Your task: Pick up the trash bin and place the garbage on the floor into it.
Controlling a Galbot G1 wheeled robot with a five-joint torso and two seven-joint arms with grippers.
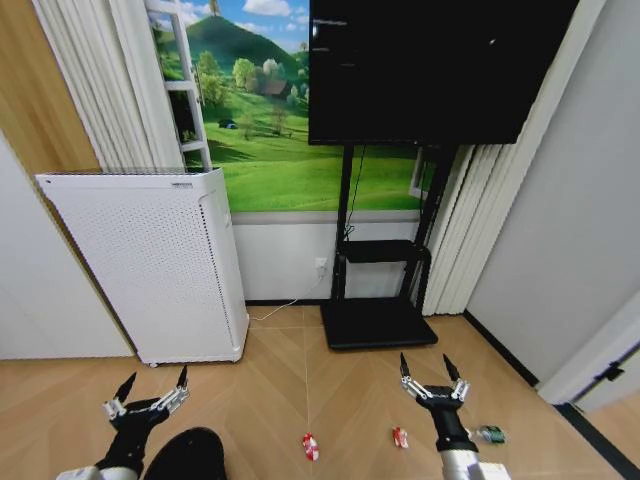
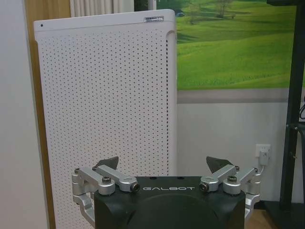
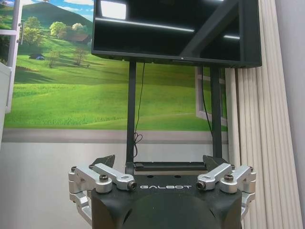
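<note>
Herringbone tan wood floor (image 1: 300,370) carries red-and-white litter (image 1: 310,446) at six o'clock and a clear green-labelled bottle (image 1: 490,434) at five, so the wide-open, empty left gripper (image 1: 150,395) and right gripper (image 1: 430,373) risk nudging pieces while reaching the round black bin (image 1: 190,455) at seven.

A tall white perforated air purifier (image 1: 160,262) stands against the wall, with pale curtains (image 1: 95,80) behind it. Beside it a mural of green hills and blue sky (image 1: 262,120) covers the wall above a grey band. A large dark screen (image 1: 430,65) sits on a black stand (image 1: 378,290) whose flat base rests near the wall. A white wall socket (image 1: 321,266) with a cable lies between purifier and stand. More pale curtains (image 1: 470,225) hang beyond the stand.
</note>
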